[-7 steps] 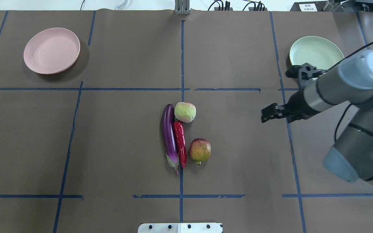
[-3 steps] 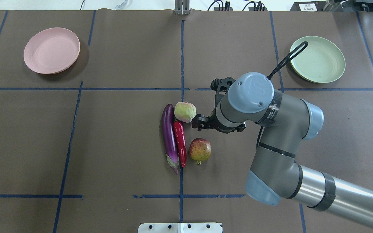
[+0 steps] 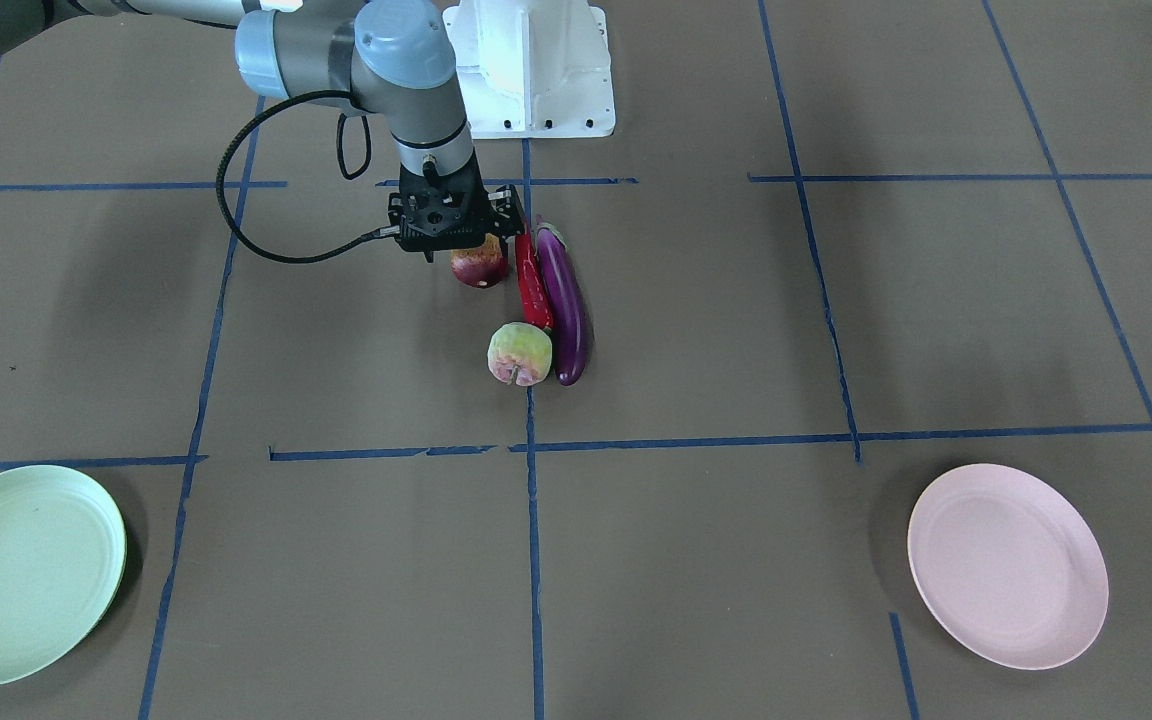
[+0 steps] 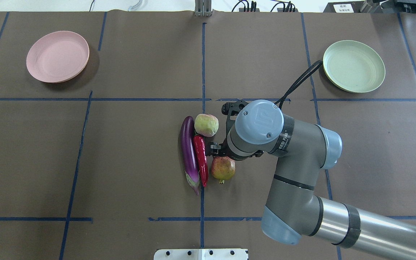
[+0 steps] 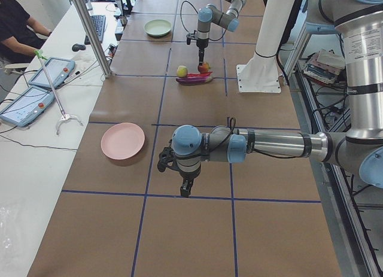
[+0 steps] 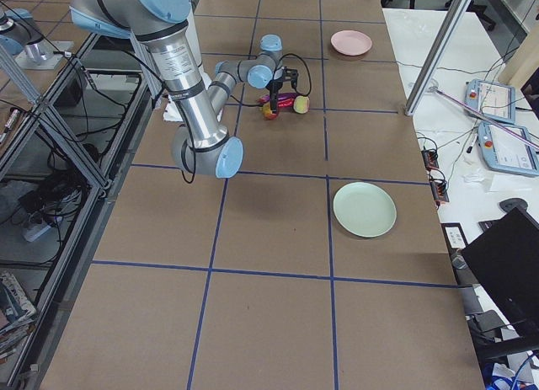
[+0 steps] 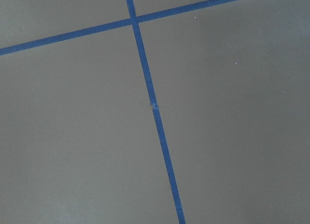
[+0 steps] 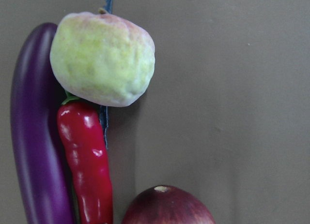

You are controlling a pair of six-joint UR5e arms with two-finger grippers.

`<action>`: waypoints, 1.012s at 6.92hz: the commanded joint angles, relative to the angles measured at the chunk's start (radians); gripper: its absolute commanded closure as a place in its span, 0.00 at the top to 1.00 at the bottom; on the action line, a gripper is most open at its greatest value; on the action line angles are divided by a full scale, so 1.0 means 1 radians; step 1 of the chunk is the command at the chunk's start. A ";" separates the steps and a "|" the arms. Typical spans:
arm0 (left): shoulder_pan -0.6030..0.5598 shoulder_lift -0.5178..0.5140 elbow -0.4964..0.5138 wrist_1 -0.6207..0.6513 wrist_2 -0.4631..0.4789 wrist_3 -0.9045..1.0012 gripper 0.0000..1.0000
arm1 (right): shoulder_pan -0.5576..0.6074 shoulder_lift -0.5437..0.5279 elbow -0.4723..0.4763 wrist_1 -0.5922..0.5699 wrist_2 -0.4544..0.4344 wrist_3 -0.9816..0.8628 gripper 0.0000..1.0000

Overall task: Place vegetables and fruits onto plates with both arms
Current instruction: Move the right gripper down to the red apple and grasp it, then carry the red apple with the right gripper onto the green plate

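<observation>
Right claw [image 3: 456,235] hangs directly over the dark red fruit [image 3: 479,264], the fruit straight below it, nothing held, though I can't tell how wide it's spread.

Right claw [image 3: 458,240] vertical — left claw [image 5: 186,189] raised, downward
</observation>
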 commanded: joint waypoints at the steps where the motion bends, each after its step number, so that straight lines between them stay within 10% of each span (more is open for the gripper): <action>1: 0.000 0.001 -0.001 -0.001 0.000 0.000 1.00 | -0.020 0.015 -0.052 -0.001 -0.011 -0.020 1.00; 2: 0.000 0.001 -0.002 -0.001 -0.002 0.000 1.00 | -0.028 0.023 -0.079 -0.001 -0.014 -0.031 0.99; 4: 0.000 0.001 -0.007 -0.001 -0.009 -0.001 1.00 | -0.024 0.026 -0.068 -0.016 -0.008 -0.032 0.13; 7: 0.000 0.001 -0.006 -0.003 -0.046 -0.006 1.00 | 0.208 -0.037 0.071 -0.089 0.094 -0.107 0.00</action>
